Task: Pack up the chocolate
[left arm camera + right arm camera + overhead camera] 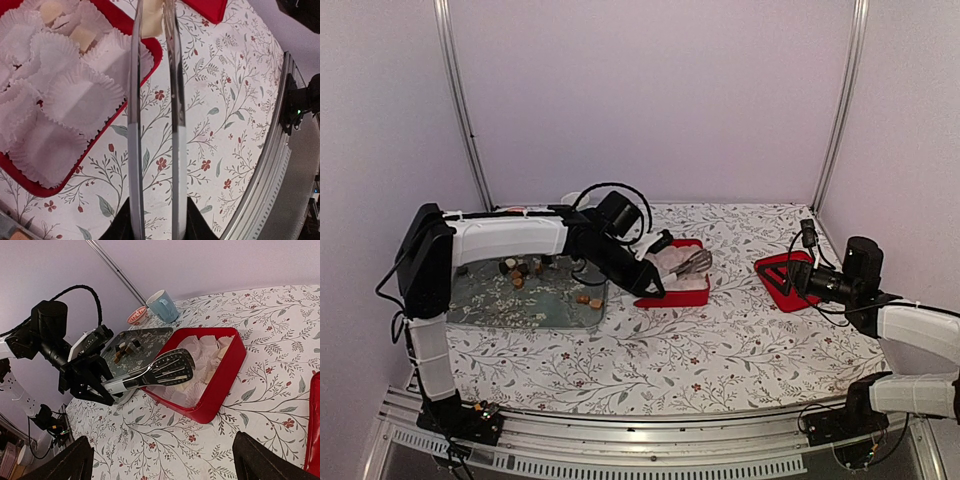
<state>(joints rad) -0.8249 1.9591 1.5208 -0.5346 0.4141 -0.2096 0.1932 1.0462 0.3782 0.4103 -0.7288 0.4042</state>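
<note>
Over red box (675, 299), slotted steel tongs (692, 264) clamped in left claw (642, 277), right claw (162, 440) spread

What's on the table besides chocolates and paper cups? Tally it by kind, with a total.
Red square plastic box: 1
Red plastic lid: 1
Clear glass tray: 1
Metal serving tongs: 1
Light blue ceramic mug: 1
Small red-and-white bowl: 1
Total: 6

Your floral-clothed table (720, 340) carries a clear tray (490, 306) on the left, a red box (680, 298) just beside it to the right, a flat red piece (770, 266) further right, and a blue mug (162, 306) beside a small bowl (136, 316) at the far edge.
</note>
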